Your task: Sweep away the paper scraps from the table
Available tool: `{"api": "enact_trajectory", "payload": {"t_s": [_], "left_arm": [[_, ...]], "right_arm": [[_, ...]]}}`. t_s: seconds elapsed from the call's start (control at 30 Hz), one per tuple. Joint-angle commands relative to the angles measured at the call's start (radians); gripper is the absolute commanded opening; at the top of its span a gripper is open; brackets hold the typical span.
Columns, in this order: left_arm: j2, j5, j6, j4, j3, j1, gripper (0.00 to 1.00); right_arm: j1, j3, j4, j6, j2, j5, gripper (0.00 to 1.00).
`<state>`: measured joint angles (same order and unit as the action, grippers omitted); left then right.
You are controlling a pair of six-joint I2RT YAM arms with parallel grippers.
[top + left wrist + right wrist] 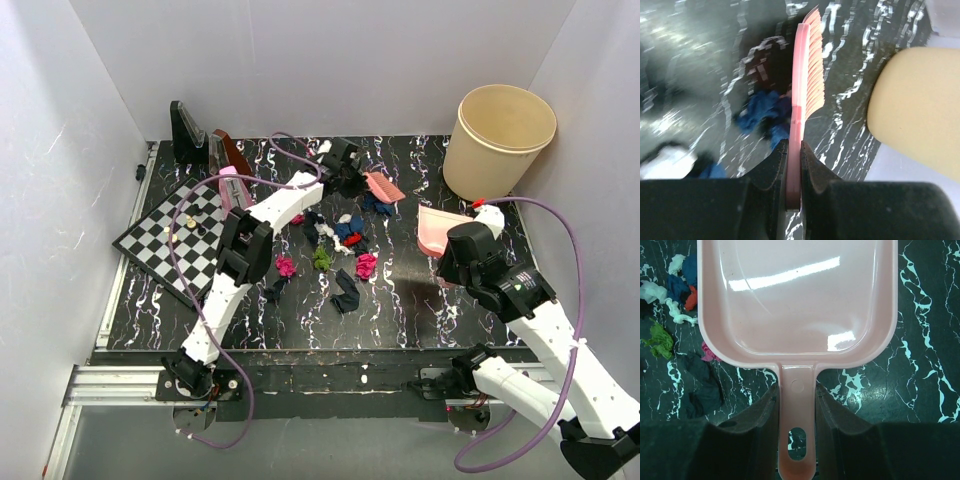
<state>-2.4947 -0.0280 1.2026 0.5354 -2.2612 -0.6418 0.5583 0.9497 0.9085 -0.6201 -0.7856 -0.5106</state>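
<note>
The paper scraps (340,245) lie strewn over the middle of the black marbled table (400,315): blue, pink, red, green, white and black wads. My left gripper (350,172) is shut on the handle of a pink brush (384,187), held at the far side of the pile; in the left wrist view the brush (807,75) stands on edge beside a blue scrap (760,115). My right gripper (452,262) is shut on the handle of the pink dustpan (440,228), right of the pile. The pan (795,300) is empty, with scraps (670,295) at its left.
A beige bucket (497,140) stands at the back right corner. A checkered chessboard (170,240) with small pieces lies at the left, with dark upright items (190,135) behind it. White walls close in the table.
</note>
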Motion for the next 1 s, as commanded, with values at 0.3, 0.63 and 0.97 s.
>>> {"api": "enact_trajectory", "payload": {"t_s": [0.3, 0.63, 0.97], "left_arm": [[0.6, -0.201, -0.038, 0.244, 0.63, 0.007, 0.0], [0.844, 0.017, -0.366, -0.04, 0.76, -0.002, 0.0], [0.803, -0.122, -0.724, 0.106, 0.517, -0.002, 0.0]], "right_arm": [[-0.003, -0.038, -0.039, -0.01, -0.067, 0.07, 0.01], [-0.001, -0.069, -0.091, 0.1, -0.147, 0.356, 0.01], [0.066, 0.006, 0.116, 0.085, -0.274, 0.349, 0.01]]}}
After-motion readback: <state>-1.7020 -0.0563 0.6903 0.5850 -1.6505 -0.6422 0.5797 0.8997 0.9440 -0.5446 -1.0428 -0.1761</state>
